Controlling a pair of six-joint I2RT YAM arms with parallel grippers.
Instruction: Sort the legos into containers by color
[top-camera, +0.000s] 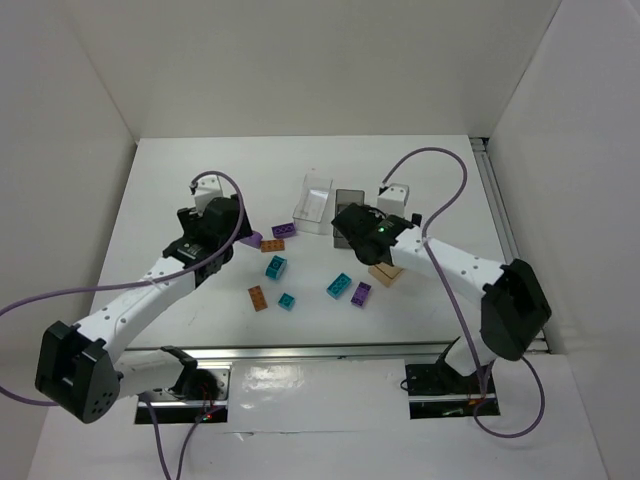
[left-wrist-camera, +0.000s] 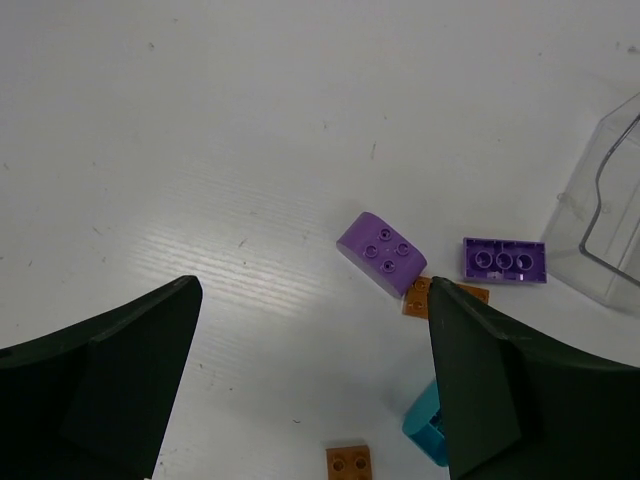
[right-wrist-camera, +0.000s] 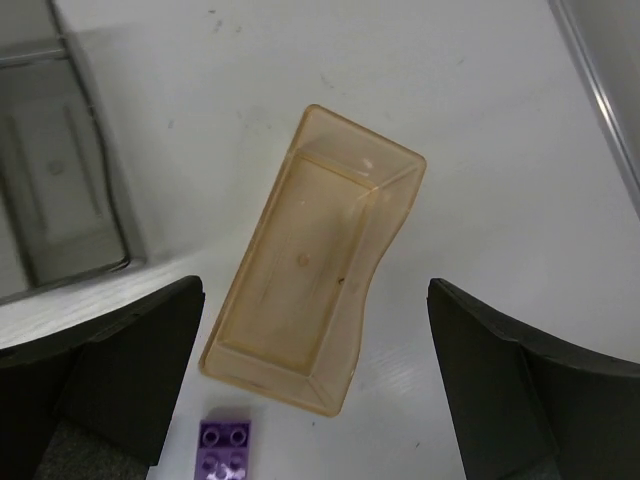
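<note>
White tabletop (top-camera: 300, 160) carried a clear tray (top-camera: 315, 203), with a smoky-grey tray (top-camera: 350, 197) just beside it on the right and a tan tray (right-wrist-camera: 310, 260) nearer the arms. Purple, teal and orange legos (top-camera: 276, 266) lay loose in front of the clear tray. The left gripper (left-wrist-camera: 315, 300), fingers apart, hovered by a rounded purple lego (left-wrist-camera: 382, 252) left of that tray; the right gripper (right-wrist-camera: 315, 290), fingers apart, hung above the tan tray.

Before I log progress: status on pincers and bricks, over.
Left pincer open, beside curved purple brick; orange brick crowding it. Right pincer open above empty tan tray.
</note>
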